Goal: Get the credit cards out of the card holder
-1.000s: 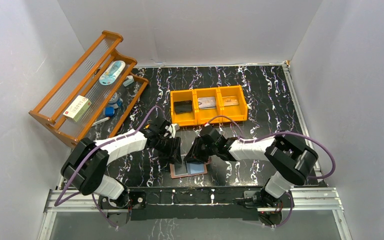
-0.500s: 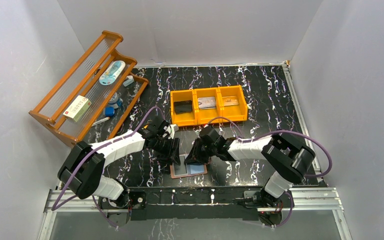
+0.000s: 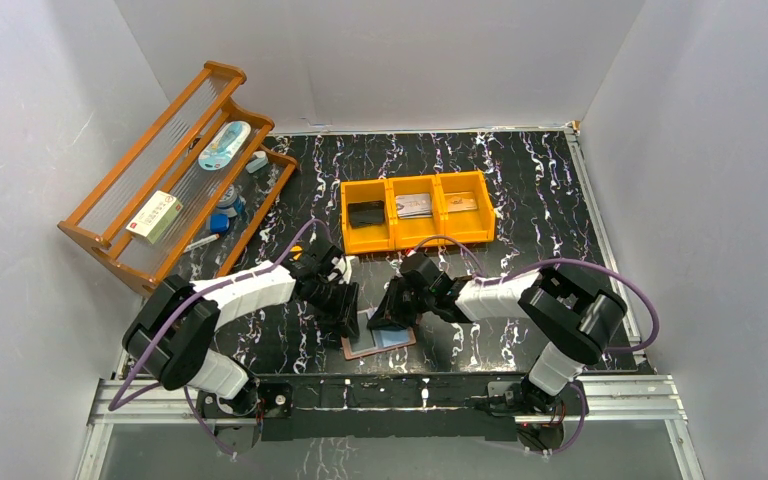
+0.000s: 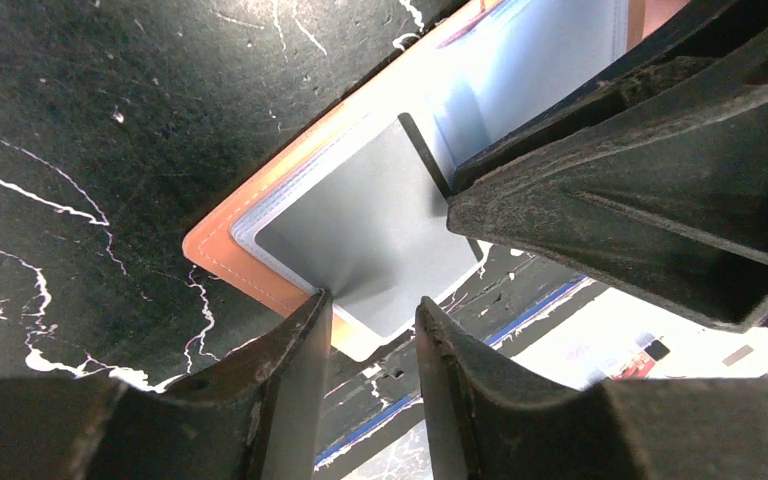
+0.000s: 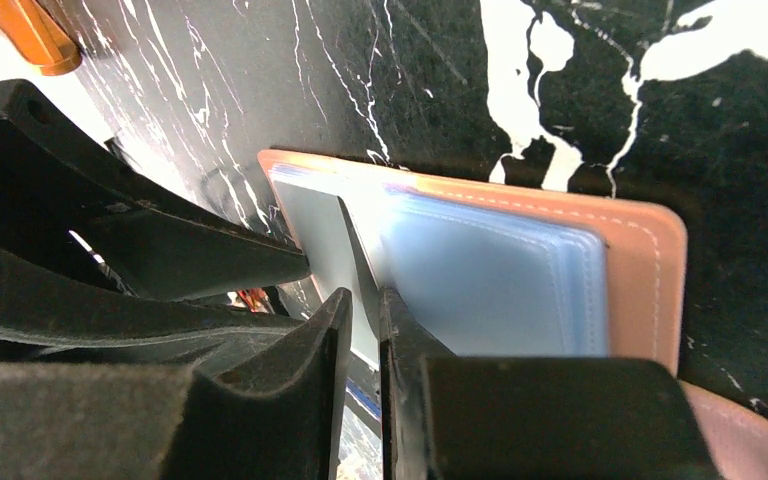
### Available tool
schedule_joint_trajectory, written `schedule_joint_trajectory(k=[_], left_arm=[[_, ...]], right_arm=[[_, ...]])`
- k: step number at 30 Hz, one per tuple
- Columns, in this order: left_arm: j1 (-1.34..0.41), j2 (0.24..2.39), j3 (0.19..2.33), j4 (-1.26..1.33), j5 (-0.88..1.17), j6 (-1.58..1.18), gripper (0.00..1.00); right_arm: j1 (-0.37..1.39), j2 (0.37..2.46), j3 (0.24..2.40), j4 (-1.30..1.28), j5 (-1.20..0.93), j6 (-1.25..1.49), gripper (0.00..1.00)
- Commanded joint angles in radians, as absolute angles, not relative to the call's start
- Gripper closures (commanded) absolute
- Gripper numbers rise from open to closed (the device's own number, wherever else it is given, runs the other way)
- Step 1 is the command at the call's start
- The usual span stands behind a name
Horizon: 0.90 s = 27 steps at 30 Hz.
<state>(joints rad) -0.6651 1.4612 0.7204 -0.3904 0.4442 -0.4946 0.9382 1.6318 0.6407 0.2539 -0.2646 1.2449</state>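
Arms from both sides meet low over the card holder [image 3: 385, 341], which lies opened flat on the black, white-veined table [image 3: 530, 180] just beyond the front rail and midway between the two bases. Its pink leather rim frames a pale blue slotted lining.

The left gripper [image 3: 350, 320] comes down at the holder's left end. In the left wrist view its jaws stand a narrow way apart, bare table shows through the gap, and the fingertips [image 4: 312, 310] rest at the pink rim. Nothing is clamped between them.

The right gripper [image 3: 390, 318] leans in from the right and almost touches the left one. In the right wrist view its jaws are drawn nearly together, and the raised edge of the grey card runs into the slit between them. I cannot tell whether they already pinch it. The card is partly out of its slot at the holder's left end and tilts up off the lining.

Farther back, well apart from the holder, sits an orange tray [image 3: 416, 243] with three compartments. A dark card [image 3: 366, 213] lies in the left one, a pale card [image 3: 414, 206] in the middle and a brown card [image 3: 460, 203] in the right.

At the far left a wooden rack [image 3: 222, 73] leans by the wall, holding a white box [image 3: 154, 216] and a pale blue pouch [image 3: 225, 145].
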Motion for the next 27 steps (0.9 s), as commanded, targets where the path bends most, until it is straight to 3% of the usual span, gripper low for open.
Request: schedule_joint_trajectory(k=[1,12,19,27], left_arm=[[-0.683,1.491,0.679,-0.399,0.387,-0.506,0.66],[-0.684,1.501,0.671,-0.384,0.358,-0.523,0.76],[-0.684,1.499,0.667,-0.386,0.322,-0.532,0.78],[-0.684,1.497,0.678,-0.397,0.279,-0.545,0.62]], right_arm=[[0.94,1.645,0.629,0.302,-0.29,1.258,0.76],[0.94,1.661,0.63,0.421,-0.368,1.247,0.82],[0.94,1.616,0.704,0.145,-0.261,1.156,0.76],[0.942,1.627,0.729,0.094,-0.288,1.124,0.78]])
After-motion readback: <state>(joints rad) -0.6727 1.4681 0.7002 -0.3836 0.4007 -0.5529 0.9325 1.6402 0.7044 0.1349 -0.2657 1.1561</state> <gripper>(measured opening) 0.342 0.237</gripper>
